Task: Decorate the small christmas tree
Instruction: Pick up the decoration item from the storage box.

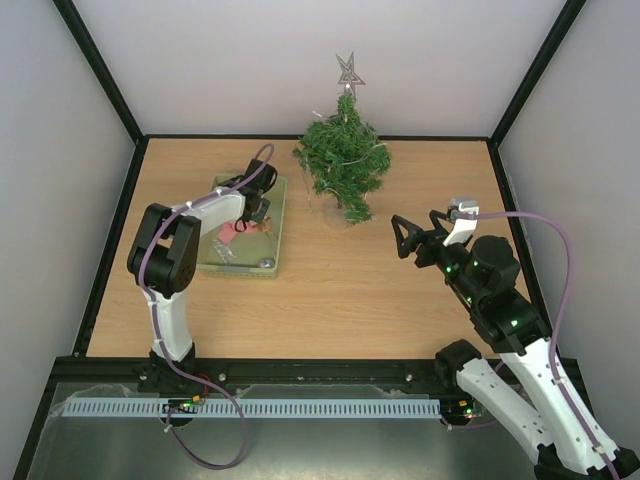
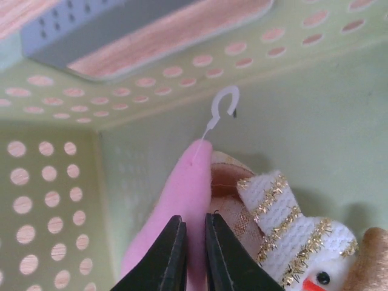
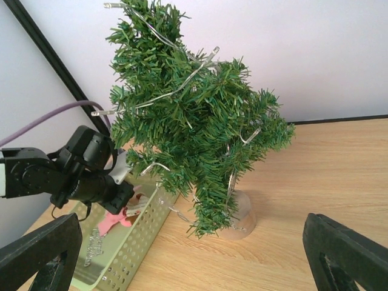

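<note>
Wood table point(image 1: 340, 310): a broad stretch of boards shows between your two arms, on the near side of the tree.
Edges: black frame rails point(image 1: 320, 137) bound the table at the back and along both sides, with white walls behind them.
Pale green basket point(image 1: 281, 225): left of centre; its far right corner is near the tree's lowest branches.
Left gripper point(image 2: 194, 221): down inside the basket, jaws narrow and pinched on the pink ornament point(image 2: 182, 188); you have perforated walls close on two sides.
White hook point(image 2: 224, 106): on a thread at the ornament's tip, ahead of your fingers.
Small christmas tree point(image 1: 343, 160): upright at the far middle by the back rail, star point(image 1: 349, 72) on top; beyond and right of your left gripper.
Right gripper point(image 1: 400, 237): jaws spread wide, holding nothing, pointing at the tree from its right, near but apart.
</note>
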Controlling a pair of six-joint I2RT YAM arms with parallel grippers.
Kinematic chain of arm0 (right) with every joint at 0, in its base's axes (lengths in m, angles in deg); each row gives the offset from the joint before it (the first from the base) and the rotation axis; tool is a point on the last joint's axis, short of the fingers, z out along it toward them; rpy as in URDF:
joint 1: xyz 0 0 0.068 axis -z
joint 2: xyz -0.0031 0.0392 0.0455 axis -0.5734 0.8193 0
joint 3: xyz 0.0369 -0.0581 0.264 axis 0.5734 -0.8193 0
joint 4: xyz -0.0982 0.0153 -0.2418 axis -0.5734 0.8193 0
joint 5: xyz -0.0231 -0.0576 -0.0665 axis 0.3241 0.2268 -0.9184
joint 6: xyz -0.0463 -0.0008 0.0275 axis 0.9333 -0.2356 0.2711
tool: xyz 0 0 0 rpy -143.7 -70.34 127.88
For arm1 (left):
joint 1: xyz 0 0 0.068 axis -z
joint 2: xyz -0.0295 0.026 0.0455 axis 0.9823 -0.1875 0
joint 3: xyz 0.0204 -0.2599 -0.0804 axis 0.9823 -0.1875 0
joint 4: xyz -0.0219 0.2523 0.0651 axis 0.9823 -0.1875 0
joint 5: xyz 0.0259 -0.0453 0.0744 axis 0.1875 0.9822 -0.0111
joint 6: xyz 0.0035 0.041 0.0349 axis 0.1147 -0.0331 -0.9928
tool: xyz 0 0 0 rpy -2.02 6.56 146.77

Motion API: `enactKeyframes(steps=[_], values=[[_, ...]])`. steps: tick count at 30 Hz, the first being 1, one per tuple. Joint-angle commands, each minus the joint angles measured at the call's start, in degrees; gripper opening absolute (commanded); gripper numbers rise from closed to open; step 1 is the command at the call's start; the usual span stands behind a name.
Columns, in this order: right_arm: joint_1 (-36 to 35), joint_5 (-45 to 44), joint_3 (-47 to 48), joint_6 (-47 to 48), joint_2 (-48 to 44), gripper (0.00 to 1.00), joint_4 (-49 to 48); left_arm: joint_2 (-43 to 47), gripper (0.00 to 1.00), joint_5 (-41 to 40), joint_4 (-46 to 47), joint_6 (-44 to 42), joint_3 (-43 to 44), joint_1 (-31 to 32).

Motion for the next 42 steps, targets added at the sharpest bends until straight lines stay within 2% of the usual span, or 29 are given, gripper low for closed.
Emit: enactKeyframes(steps=[1, 5, 11, 15, 18, 24, 28, 31, 35, 42], values=[[0.13, 0.21, 1.32, 0.98, 0.69, 0.98, 0.37, 0.60, 0.12, -0.78, -1.59, -0.53, 2.40, 0.41], [0.13, 0.30, 1.31, 0.90, 0.98, 0.98, -0.08, 2.55, 0.03, 1.16, -1.83, 0.38, 2.20, 0.37], [0.13, 0.54, 1.87, 1.07, 1.58, 0.98, 0.36, 7.48, 0.03, -0.26, -3.39, 3.97, 1.85, 0.20], [0.13, 0.80, 2.22, 0.99, 2.07, 0.98, 0.26, 14.26, 0.03, 3.27, -2.43, 6.36, 0.13, -0.87], [0.13, 1.15, 2.47, 0.86, 2.56, 0.98, 0.01, 19.03, 0.02, 10.89, -1.12, 8.69, -1.63, -2.80], [0.13, 0.87, 2.00, 0.76, 2.11, 0.98, 0.95, 34.84, 0.02, 37.26, 7.34, 10.04, -10.55, -3.80], [0.13, 0.35, 1.70, 0.42, 0.87, 0.98, 0.81, 43.51, 0.03, 53.31, 14.05, 13.86, -15.02, -3.81], [0.13, 0.19, 2.37, 0.14, 0.47, 0.98, 1.28, 47.25, 0.03, 62.24, 19.69, 17.04, -16.93, -2.84], [0.13, 0.43, 1.77, -0.90, -0.91, 0.98, 0.74, 48.69, 0.03, 65.05, 23.45, 19.68, -16.85, 0.77], [0.13, 0.91, 0.41, -2.57, -2.00, 0.98, -0.25, 45.16, 0.02, 65.82, 22.47, 19.55, -12.92, 5.39]])
